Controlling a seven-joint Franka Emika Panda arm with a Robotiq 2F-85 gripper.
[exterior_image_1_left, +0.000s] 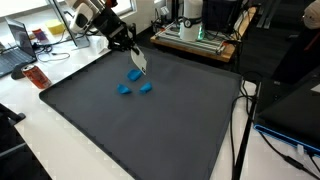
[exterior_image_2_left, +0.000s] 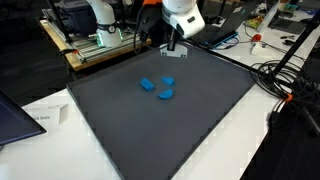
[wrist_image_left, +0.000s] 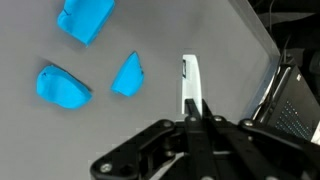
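- The room is a crowded lab or workshop. Benches and gear stand beyond the mat, all well away from the gripper.
- A white table (exterior_image_1_left: 60, 140) carries everything and shows as a pale border far out from the gripper.
- A dark grey mat (exterior_image_2_left: 150, 135) covers most of the table. It lies flat and smooth directly under the gripper, which hangs over the part near one edge.
- A machine on a wooden base (exterior_image_1_left: 195, 30) stands off the mat, behind the arm.
- A laptop (exterior_image_1_left: 15, 50) sits well off to the side of the gripper in an exterior view, past the mat's edge.
- Cables (exterior_image_2_left: 285, 75) trail over the table, well apart from the gripper.
- The gripper (wrist_image_left: 193, 112) has its fingers pressed together, pinching a thin white strip (wrist_image_left: 188, 80).
- The strip sticks straight out past the fingertips, pointing down at the mat. Its end hangs clear of the mat.
- A blue block (wrist_image_left: 86, 17) lies furthest ahead of the gripper and to one side, cut off by the wrist view's edge.
- A rounded blue piece (wrist_image_left: 63, 87) lies further off to that same side.
- A blue wedge (wrist_image_left: 127, 75) is the nearest piece, just beside the strip but apart from it.
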